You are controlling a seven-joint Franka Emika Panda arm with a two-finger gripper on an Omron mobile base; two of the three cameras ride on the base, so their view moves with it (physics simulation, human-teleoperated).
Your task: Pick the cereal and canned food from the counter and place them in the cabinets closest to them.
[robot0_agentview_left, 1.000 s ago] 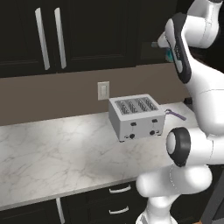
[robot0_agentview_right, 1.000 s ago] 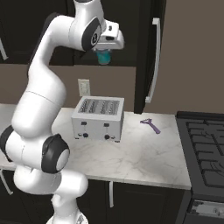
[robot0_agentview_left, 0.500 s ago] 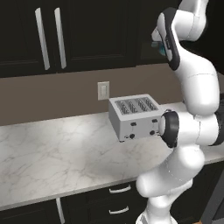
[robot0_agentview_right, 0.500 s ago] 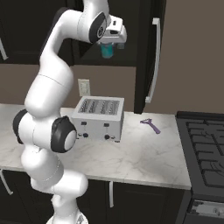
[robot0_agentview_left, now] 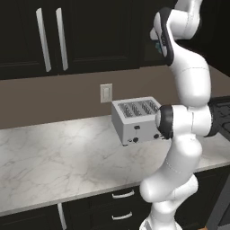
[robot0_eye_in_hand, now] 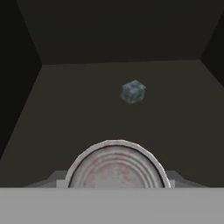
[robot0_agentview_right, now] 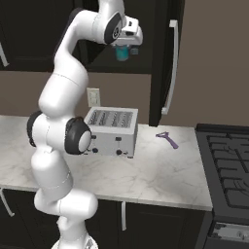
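The teal-blue canned food [robot0_agentview_right: 122, 53] hangs high above the counter [robot0_agentview_right: 160, 170], and my gripper [robot0_agentview_right: 125, 47] is shut on it at the mouth of an open upper cabinet [robot0_agentview_right: 141, 29]. In the hand view the can's pale ringed top [robot0_eye_in_hand: 117, 166] sits at the bottom, with the cabinet's dark floor [robot0_eye_in_hand: 87, 109] behind it. In the left base view my gripper [robot0_agentview_left: 157, 44] is up by the dark cabinets [robot0_agentview_left: 90, 31], with a sliver of teal showing. The cereal is out of view.
A silver toaster [robot0_agentview_right: 112, 131] stands on the counter below the can. A purple peeler [robot0_agentview_right: 168, 139] lies to its right, near the black stove [robot0_agentview_right: 228, 165]. The cabinet's door [robot0_agentview_right: 164, 58] stands open. A small bluish cube [robot0_eye_in_hand: 133, 92] sits deep inside the cabinet.
The arm has lifted the can a little higher and carried it forward, closer to the cabinet opening. The toaster and peeler have not moved.
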